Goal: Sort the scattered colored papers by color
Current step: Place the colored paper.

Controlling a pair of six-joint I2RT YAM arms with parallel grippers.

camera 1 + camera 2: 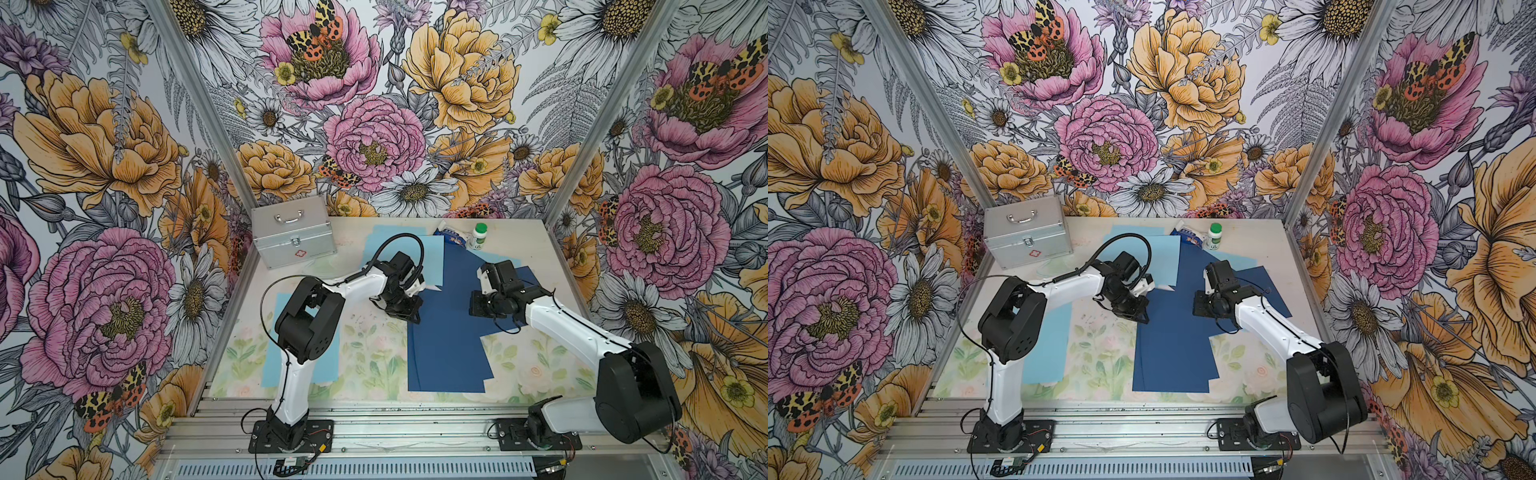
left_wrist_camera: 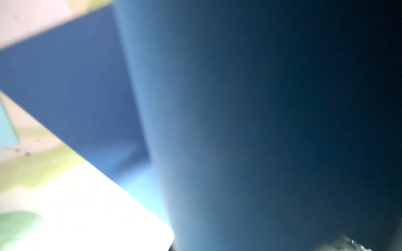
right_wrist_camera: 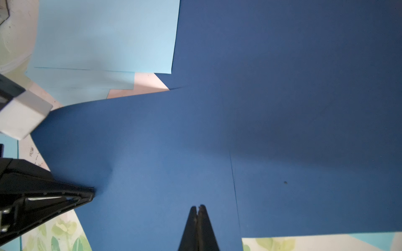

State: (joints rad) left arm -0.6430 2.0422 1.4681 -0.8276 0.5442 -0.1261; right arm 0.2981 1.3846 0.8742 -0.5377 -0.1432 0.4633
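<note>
**Operator:** Navy sheet [image 2: 261,108], smooth and matte, curved up right against my left wrist lens. My left pincer [image 3: 92,193] was clamped on its edge, I judged, because a small dimple showed beside the tip. My right pincer [image 3: 198,208] had its jaws pressed together, empty, with the tips over the navy pile [image 1: 444,353] mid-desk [image 1: 374,345].

**Listener:** And the paler papers?

**Operator:** Sky-blue sheets [image 1: 430,253] lay thin and flat at the far side. One more sky-blue sheet [image 1: 326,357] lay beneath my left arm.

**Listener:** What worried you?

**Operator:** Overlapping navy rectangles could have dragged along together. Such a thin edge could also have slipped free or creased under the pinch.
</note>
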